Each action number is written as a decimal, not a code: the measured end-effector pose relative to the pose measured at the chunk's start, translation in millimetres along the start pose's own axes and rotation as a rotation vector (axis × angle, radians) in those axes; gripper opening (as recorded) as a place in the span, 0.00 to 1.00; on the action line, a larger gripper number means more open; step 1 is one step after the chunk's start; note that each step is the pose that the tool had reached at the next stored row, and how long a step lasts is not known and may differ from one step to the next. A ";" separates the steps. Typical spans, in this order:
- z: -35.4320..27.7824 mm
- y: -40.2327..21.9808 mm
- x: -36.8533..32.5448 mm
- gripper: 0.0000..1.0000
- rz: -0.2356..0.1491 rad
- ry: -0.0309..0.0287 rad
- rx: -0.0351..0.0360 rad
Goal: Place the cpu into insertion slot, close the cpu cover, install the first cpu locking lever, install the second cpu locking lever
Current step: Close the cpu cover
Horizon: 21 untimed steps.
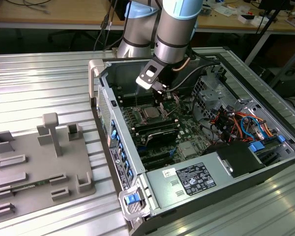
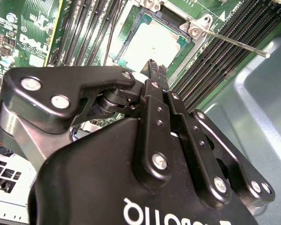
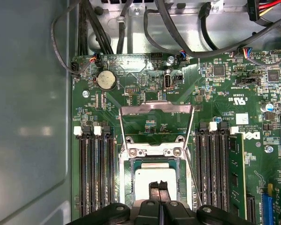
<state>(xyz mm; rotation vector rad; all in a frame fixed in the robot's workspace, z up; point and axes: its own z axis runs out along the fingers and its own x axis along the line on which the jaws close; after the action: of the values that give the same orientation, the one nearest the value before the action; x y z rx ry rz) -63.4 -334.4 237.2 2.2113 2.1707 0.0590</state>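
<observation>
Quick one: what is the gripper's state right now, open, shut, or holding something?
Gripper: shut, fingertips together with nothing between them, poised over the cpu; the cover stands open.

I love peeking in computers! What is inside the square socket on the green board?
The cpu lies inside it, dull grey top up. The end effector hangs over the cpu and hides part of that top. Whatever lies under the cpu is covered.

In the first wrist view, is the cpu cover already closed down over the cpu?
No, the cpu cover is swung open, away from the socket, and the cpu lies bare in it.
</observation>
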 end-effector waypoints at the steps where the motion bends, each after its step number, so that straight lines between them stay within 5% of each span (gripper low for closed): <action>1: -0.2 0.0 0.0 0.11 0.000 0.0001 0.0000; 8: -7.8 0.4 0.0 0.11 0.000 0.0015 0.0000; 21: -11.0 0.6 -0.1 0.11 0.000 0.0026 0.0002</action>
<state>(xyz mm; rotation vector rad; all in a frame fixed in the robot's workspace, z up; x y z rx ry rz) -63.4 -334.4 248.2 2.2128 2.1719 0.0617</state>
